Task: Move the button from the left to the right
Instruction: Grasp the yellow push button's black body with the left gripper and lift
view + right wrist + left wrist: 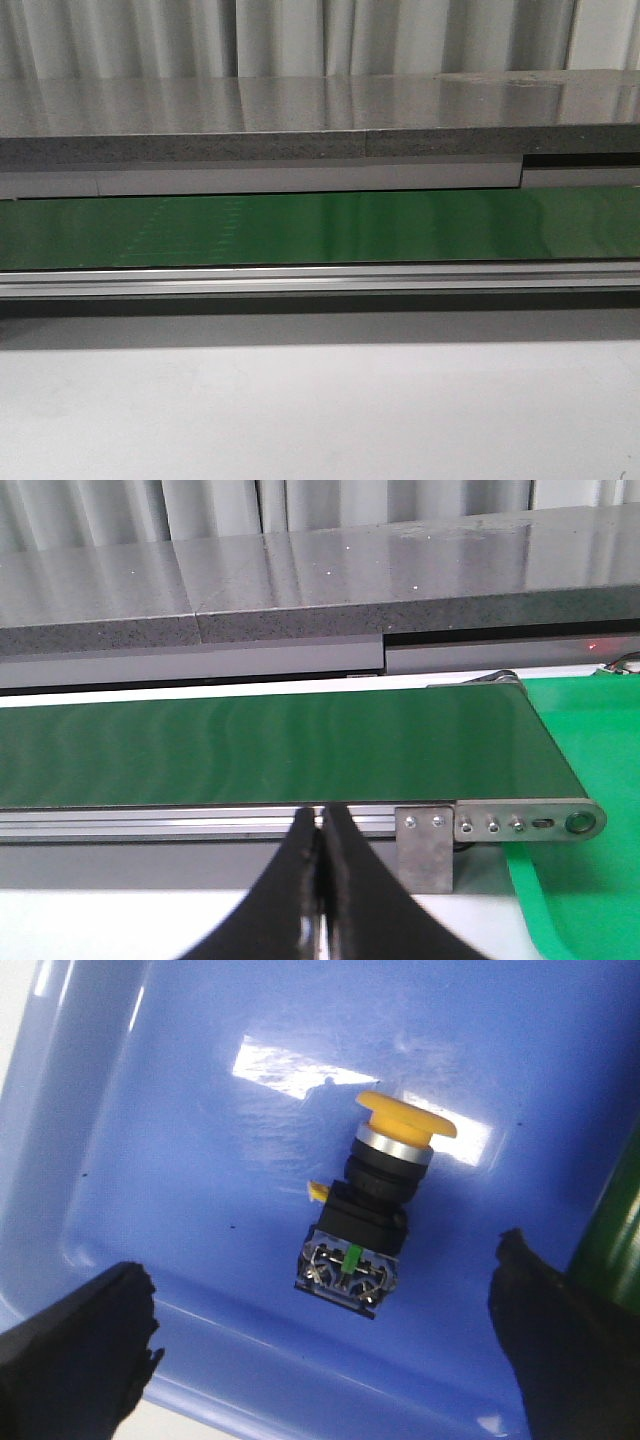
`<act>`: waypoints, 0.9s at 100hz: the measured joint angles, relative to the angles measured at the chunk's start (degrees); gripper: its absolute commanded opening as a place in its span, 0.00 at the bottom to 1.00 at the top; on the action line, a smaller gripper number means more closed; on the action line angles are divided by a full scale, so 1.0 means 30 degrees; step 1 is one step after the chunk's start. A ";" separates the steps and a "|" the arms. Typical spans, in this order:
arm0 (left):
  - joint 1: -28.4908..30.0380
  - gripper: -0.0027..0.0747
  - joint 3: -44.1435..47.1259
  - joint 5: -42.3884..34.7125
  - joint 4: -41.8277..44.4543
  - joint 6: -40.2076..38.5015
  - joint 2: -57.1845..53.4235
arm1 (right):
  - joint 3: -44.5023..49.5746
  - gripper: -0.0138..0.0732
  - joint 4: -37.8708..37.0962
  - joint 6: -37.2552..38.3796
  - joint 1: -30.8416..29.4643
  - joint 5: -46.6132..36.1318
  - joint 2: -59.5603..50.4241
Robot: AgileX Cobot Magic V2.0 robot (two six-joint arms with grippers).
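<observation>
- Stretching across the whole width of the front view, a green conveyor belt [320,228] fills the middle band of the frame, with an aluminium rail [320,278] along its lower edge and a pale table surface [320,410] filling the bottom third.
- Above the belt in the same view runs a grey speckled stone ledge [300,120], and folded pale curtains [300,35] hang along the top of the frame.
- No arm or gripper shows in the front view.
- In the right wrist view the belt's end sits at centre right, closed off by a metal bracket [520,823] with bolts, and a green tray [585,810] takes up the lower right corner.
- A blue tray [170,1210] fills almost all of the left wrist view, its raised rim curving along the lower left and bright reflections showing near the upper middle.
- The right gripper [322,880] rises from the bottom centre of its view, its two dark fingers pressed together with nothing between them.
- The left gripper [325,1330] is spread wide, one dark finger at the lower left corner and the other at the lower right, both clear of the object and grasping nothing.
- The button [375,1210] lies on its side on the blue tray floor, just right of centre in the left wrist view, between the spread fingers: yellow mushroom cap toward the upper right, black body with a green detail toward the lower left.
</observation>
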 measured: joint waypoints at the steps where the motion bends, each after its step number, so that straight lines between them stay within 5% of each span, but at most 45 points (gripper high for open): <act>1: 0.0000 0.89 0.0000 -0.0049 -0.0009 0.0000 0.0072 | 0.0000 0.08 0.0000 0.0000 0.0000 0.0000 0.0000; 90: 0.0044 0.89 -0.0072 -0.1147 0.0027 0.0081 0.3366 | 0.0000 0.08 0.0000 0.0000 0.0000 0.0000 0.0000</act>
